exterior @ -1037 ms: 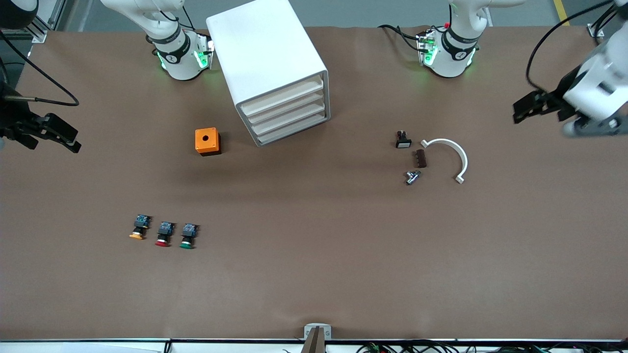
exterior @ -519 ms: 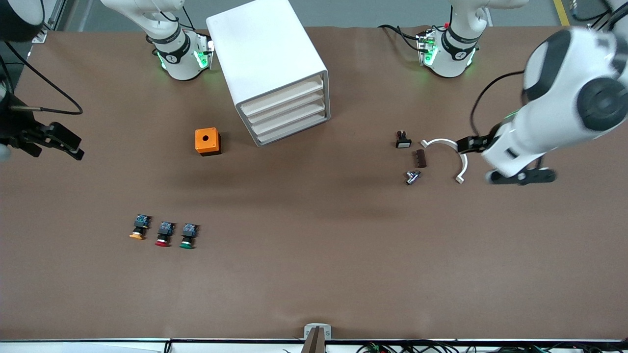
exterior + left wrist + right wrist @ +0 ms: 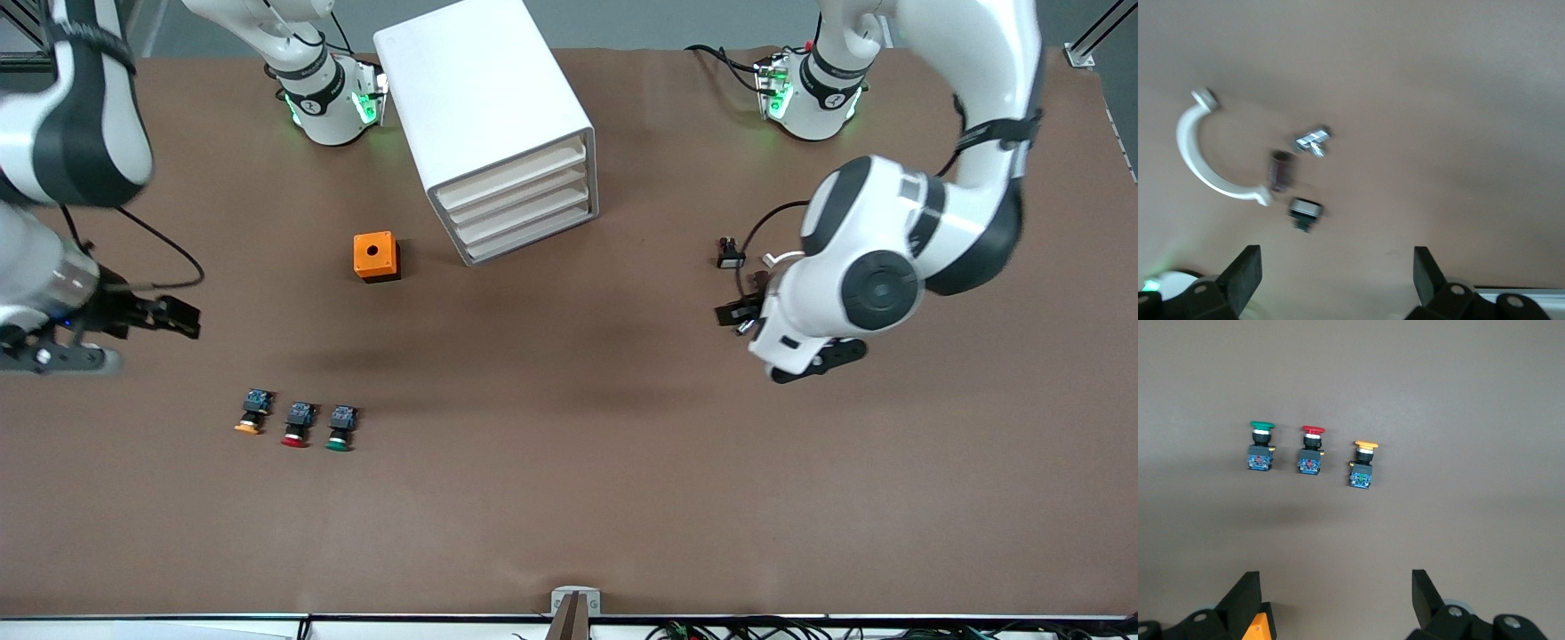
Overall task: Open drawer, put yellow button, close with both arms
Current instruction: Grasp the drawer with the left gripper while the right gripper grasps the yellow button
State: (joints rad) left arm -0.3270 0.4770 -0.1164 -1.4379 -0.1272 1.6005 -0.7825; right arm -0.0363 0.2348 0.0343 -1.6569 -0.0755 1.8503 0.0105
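The drawer point(image 3: 511, 169), topmost of three in the cabinet point(image 3: 484, 116), is closed, so opening comes first. The left gripper point(image 3: 1335, 280) hangs with fingers apart over the small parts at about 3 o'clock of the cabinet, probably on its way to the drawer. The right gripper point(image 3: 1331, 603), also spread and empty, hangs over bare table at about 10 to 11 o'clock of the yellow button point(image 3: 252, 414), which lies untouched beside the red one point(image 3: 297, 425), likely staged for the pick.

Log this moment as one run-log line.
drawer: shut | yellow button: on table, untouched | left pincer: open, over small parts | right pincer: open, above buttons, empty
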